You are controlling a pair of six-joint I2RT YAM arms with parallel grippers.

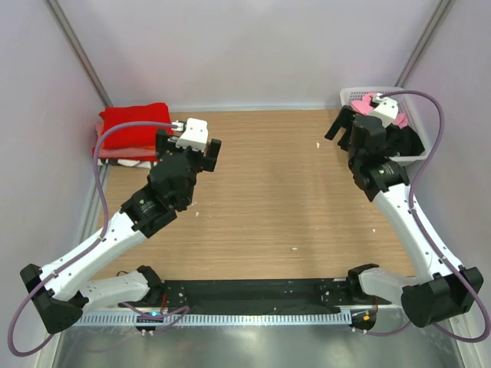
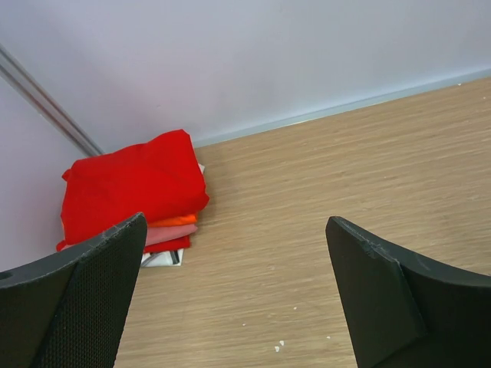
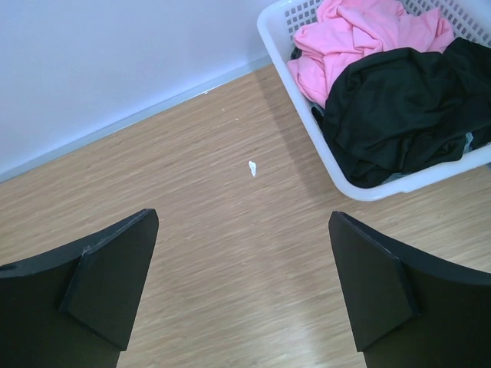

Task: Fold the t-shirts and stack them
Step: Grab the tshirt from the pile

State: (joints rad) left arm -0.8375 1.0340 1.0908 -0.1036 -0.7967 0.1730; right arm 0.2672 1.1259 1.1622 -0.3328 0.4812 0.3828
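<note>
Roughly, from the left: a folded stack (image 1: 126, 142) of t-shirts sits in the far-left corner of the table (image 1: 268, 199), against the back wall. The red t-shirt (image 1: 132, 123) is on top, folded and a bit puffy. In the left wrist view, orange and pink edges (image 2: 175, 227) show under it, w/ another red layer below and a bit of white at the bottom. The left gripper (image 1: 205, 152) hangs just right of the stack, apart from it. Its jaws are spread wide w/ nothing between them, and bare wood shows between the fingers (image 2: 92, 276) in the left wrist view. The mid table has only a few small white specks. One scrap (image 3: 252, 167) lies near the basket, on the wood. The right gripper (image 1: 343, 129) is up at the far right, just left of the basket (image 3: 399, 188). Its jaws are also wide apart & holding nothing, and its fingers (image 3: 115, 268) are over bare wood. The white lattice basket sits in the far-right corner. A crumpled pink t-shirt (image 3: 360, 38) is heaped toward the back and a black t-shirt (image 3: 406, 107) is bunched in front, reaching the near rim. Neither is folded, and neither gripper touches any cloth.
</note>
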